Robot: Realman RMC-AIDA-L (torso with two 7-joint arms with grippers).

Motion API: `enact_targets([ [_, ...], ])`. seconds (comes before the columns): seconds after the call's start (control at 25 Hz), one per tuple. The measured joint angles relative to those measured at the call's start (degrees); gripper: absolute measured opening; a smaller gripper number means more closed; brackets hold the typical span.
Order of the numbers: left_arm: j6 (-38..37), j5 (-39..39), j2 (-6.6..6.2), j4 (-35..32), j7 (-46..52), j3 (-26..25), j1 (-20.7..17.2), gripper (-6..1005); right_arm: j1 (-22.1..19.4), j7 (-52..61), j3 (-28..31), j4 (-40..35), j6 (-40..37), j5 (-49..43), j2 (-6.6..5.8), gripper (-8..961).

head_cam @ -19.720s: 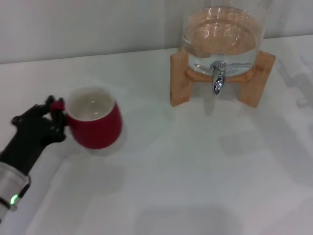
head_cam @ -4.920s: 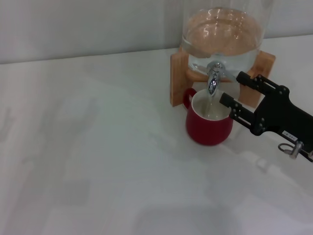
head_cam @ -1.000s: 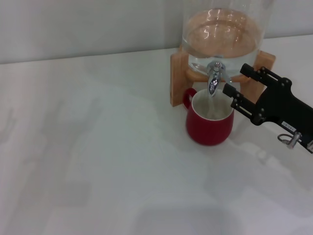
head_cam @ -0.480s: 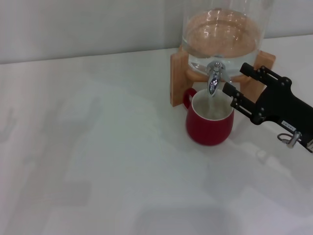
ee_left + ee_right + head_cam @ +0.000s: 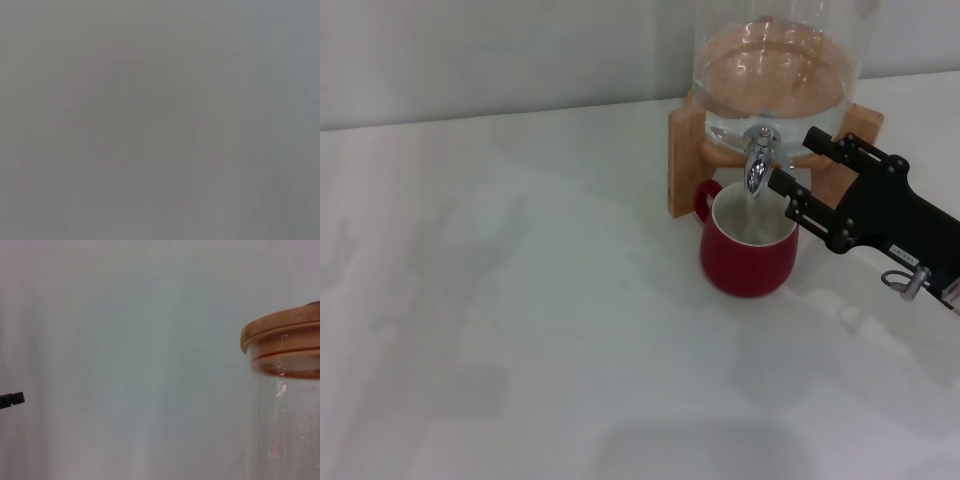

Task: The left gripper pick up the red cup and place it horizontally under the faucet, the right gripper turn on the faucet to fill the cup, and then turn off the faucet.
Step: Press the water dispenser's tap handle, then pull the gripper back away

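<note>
The red cup [image 5: 747, 248] stands upright near the desk's far right edge, directly under the faucet [image 5: 757, 160] to catch water; the right gripper [image 5: 796, 160], fingers apart, flanks its lever.

So since the start, the red cup [image 5: 748, 248] went from sitting way out on the left side of the table, with the left gripper at its handle, to standing upright right under the faucet [image 5: 757, 163]. That left arm is gone from the head view now. The right gripper [image 5: 799, 164] came in from the right side, and over the last second its spread fingers crept a touch up and toward the faucet.
</note>
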State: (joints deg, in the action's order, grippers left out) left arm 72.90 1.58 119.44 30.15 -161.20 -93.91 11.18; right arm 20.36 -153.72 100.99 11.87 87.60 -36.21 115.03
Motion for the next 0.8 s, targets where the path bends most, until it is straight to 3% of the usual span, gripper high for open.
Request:
enact_targets([
  [0.8, -0.75, 0.0, -0.08, -0.09, 0.0, 0.04, 0.68, 881, 0.38, -0.03, 0.48, -0.01, -0.42, 0.0, 0.02, 605],
])
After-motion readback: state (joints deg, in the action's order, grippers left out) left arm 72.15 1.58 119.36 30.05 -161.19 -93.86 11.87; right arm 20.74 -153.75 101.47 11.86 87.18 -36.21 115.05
